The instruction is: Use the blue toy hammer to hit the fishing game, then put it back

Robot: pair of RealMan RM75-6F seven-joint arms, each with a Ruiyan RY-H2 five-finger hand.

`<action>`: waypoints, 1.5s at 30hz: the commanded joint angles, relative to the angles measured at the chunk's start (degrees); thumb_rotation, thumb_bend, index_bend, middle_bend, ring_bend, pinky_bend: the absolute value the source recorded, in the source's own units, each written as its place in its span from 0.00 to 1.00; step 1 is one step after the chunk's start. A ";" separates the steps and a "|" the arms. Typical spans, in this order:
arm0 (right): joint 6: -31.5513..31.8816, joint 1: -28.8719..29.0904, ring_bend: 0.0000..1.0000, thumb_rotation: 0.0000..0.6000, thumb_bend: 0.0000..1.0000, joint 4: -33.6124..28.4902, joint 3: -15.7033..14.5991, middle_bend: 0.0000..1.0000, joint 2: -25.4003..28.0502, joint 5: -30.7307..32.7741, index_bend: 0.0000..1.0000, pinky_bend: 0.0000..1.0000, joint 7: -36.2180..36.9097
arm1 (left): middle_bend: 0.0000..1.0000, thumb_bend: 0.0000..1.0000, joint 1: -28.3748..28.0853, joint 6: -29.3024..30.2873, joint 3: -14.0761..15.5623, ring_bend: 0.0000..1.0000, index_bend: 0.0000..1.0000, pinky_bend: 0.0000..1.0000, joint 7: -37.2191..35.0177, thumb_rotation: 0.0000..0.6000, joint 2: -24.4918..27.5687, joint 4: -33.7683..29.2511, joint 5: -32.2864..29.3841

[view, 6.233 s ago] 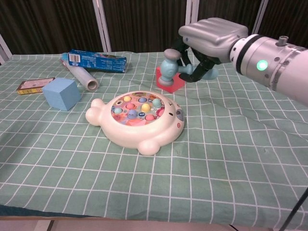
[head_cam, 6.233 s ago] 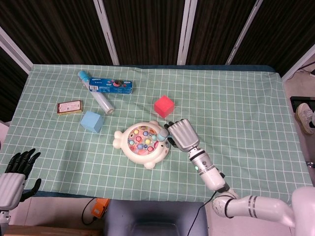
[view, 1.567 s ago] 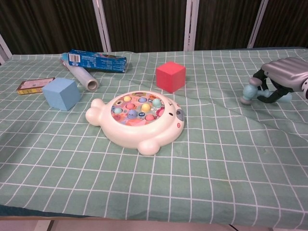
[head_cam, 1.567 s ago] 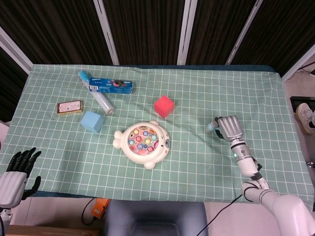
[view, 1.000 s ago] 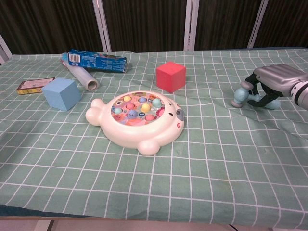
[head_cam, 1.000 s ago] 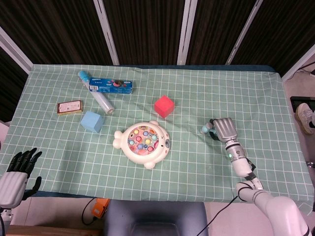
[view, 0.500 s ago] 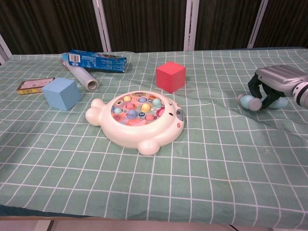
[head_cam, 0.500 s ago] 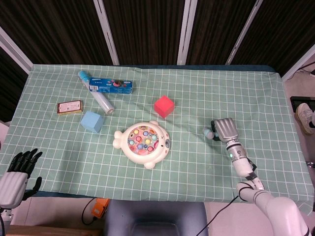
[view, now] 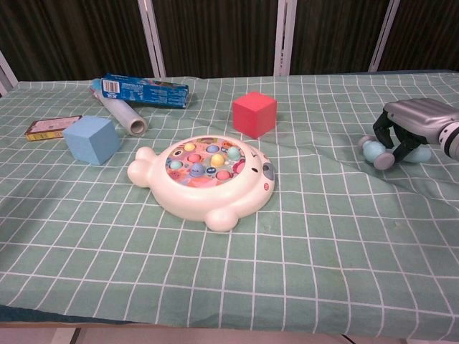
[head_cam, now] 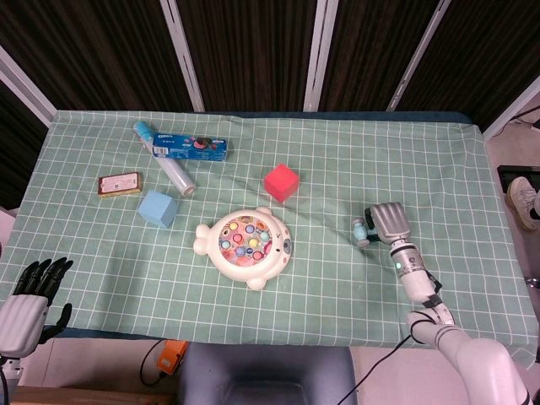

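The blue toy hammer lies on the green checked cloth of the counter at its right side, well apart from the fishing game; it is pale blue plastic with a rounded barrel head capped in grey at both ends, and its handle runs back under the right hand. That hand is silver-grey on the back with dark fingers that arch down around the hammer's handle, the head poking out on the left; whether the fingers actually press the handle or only cage it cannot be told. The fishing game is a glossy cream shell shaped like a plump fish or whale, with a round well on top filled with small pastel fish in pink, yellow, blue and green. Behind it stands a matte red cube, and to the left a light blue cube. Further back lie a clear rolled film tube with a teal end, a long blue box printed with round dark biscuits, its lettering too small to read, and a flat red-and-tan packet. The left hand, black-fingered, hangs off the counter's near left corner with fingers spread and nothing in them.
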 commanded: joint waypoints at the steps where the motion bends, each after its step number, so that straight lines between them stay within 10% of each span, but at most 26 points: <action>1: -0.28 0.00 0.72 1.00 0.37 0.01 0.16 0.74 0.01 0.03 0.87 0.76 -0.06 | 0.08 0.49 0.00 0.01 0.00 0.00 0.00 0.07 -0.01 1.00 0.00 0.00 -0.01; 45: -2.71 0.19 0.67 1.00 0.32 1.40 2.85 0.56 0.05 0.92 0.62 0.71 3.16 | 0.09 0.49 -0.18 -0.45 -0.04 0.02 0.00 0.07 0.33 1.00 0.00 -0.07 -0.40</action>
